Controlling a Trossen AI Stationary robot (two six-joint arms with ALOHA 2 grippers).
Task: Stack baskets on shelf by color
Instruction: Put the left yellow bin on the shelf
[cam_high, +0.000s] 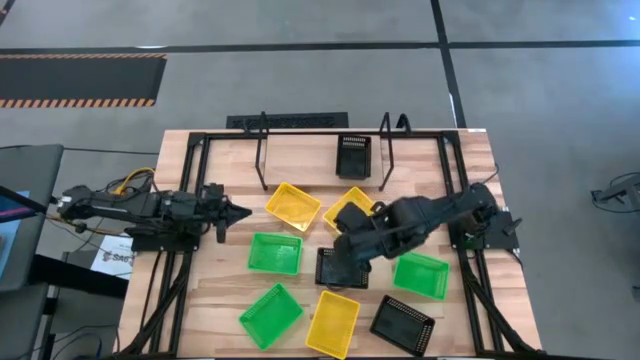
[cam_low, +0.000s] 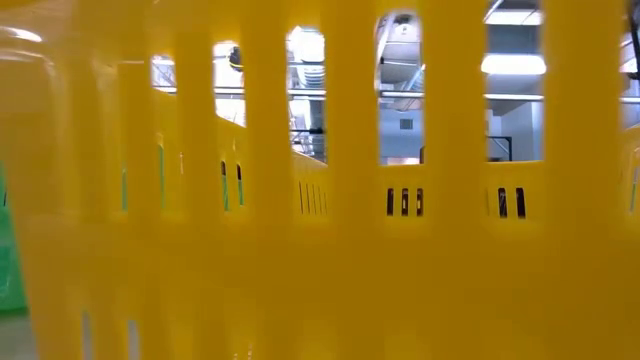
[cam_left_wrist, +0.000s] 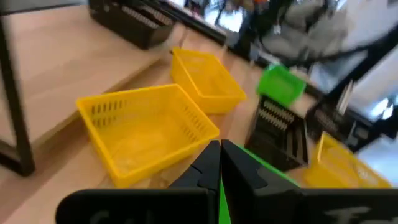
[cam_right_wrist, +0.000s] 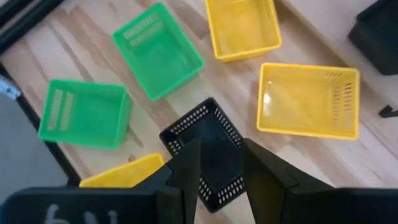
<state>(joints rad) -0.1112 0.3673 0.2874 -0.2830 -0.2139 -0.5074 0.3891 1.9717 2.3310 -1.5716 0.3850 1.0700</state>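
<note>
- The right gripper (cam_high: 345, 262) hangs over the middle of the table, right above a black basket (cam_right_wrist: 208, 149); in the right wrist view its two fingers are spread apart with the near rim of this basket showing between them, and nothing is pinched yet
- I judge this pose to be a lining up for a grasp: one finger would go inside the wall and one outside, because the thin mesh wall is the easiest part to pinch
- The left gripper (cam_high: 240, 212) is at the left side of the table with its fingers pressed together and holding nothing; it points toward a yellow basket (cam_high: 293, 205) and is already moving
- The shelf (cam_high: 325, 150) stands at the far edge of the table, and one black basket on the shelf (cam_high: 352, 157) already sits toward its right end; so the black pile probably belongs there, which would explain why the right arm takes a black one
- The other baskets lie loose on the wood: a second yellow one (cam_high: 350, 207) just beside the right arm, a third yellow one (cam_high: 333, 322) at the near edge, three green ones (cam_high: 275, 253) (cam_high: 271, 315) (cam_high: 421, 275), and one more black one (cam_high: 402, 324) near the front right
- The low view is blocked by a yellow mesh wall standing very close to the camera
</note>
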